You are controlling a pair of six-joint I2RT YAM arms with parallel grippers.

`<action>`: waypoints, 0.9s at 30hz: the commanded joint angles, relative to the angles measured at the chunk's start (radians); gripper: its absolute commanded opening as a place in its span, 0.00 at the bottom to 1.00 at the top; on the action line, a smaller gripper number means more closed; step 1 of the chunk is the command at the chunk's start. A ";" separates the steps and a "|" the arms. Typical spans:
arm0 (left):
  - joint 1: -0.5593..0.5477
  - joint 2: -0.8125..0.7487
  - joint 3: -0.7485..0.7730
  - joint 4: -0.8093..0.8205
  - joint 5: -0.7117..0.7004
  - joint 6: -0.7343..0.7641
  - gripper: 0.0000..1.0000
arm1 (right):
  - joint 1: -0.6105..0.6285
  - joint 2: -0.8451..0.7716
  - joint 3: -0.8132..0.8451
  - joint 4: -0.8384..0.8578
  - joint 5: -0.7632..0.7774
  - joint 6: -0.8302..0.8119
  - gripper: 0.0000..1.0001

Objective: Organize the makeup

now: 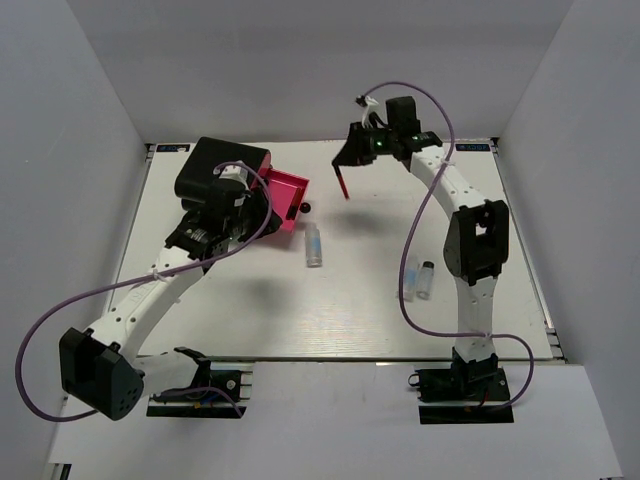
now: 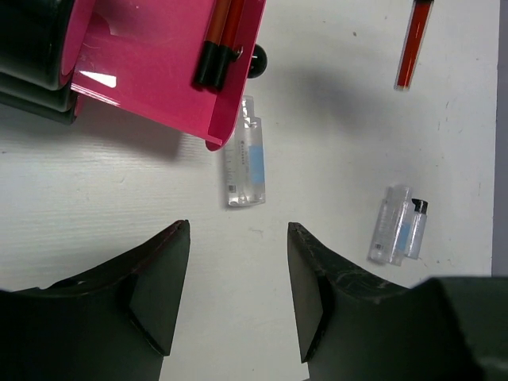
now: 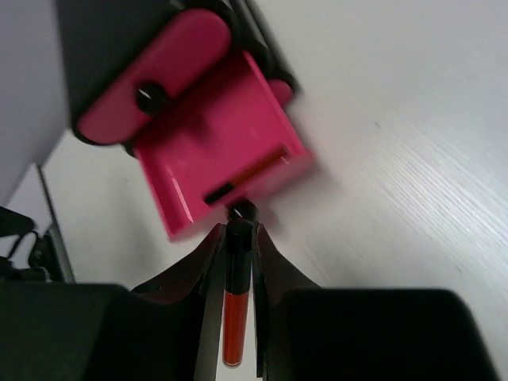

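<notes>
The right gripper (image 3: 236, 236) is pinched nearly shut on a slim red stick (image 3: 231, 325), gripping it by the black-capped end so that the red barrel hangs free. It hangs in the air over the far middle of the surface (image 1: 350, 320), just right of the open pink drawer (image 1: 288, 192) of the black box (image 1: 222, 165). Two similar sticks (image 2: 216, 44) lie lengthwise in that drawer. The held stick looks light, stiff and smooth. Gripped at one end it will likely pivot or slip, so a hold across the mid-barrel would be steadier. The left gripper (image 2: 238, 294) stands partly open and empty, over the surface near the drawer's front. A clear bottle (image 2: 244, 163) lies on its side just beside the drawer's front corner. Two small bottles (image 2: 397, 226) lie side by side farther right. All three look light, hard and prone to rolling, and are best taken across the body.
</notes>
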 commanded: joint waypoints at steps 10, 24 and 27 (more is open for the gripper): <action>-0.003 -0.140 -0.043 -0.071 -0.071 -0.056 0.62 | 0.188 0.197 0.079 0.664 0.040 0.549 0.01; 0.017 -0.010 0.107 -0.012 -0.160 0.007 0.79 | 0.219 0.262 0.055 0.677 0.077 0.502 0.50; 0.029 0.098 0.198 -0.029 -0.202 0.068 0.81 | 0.208 0.233 0.065 0.658 0.053 0.474 0.50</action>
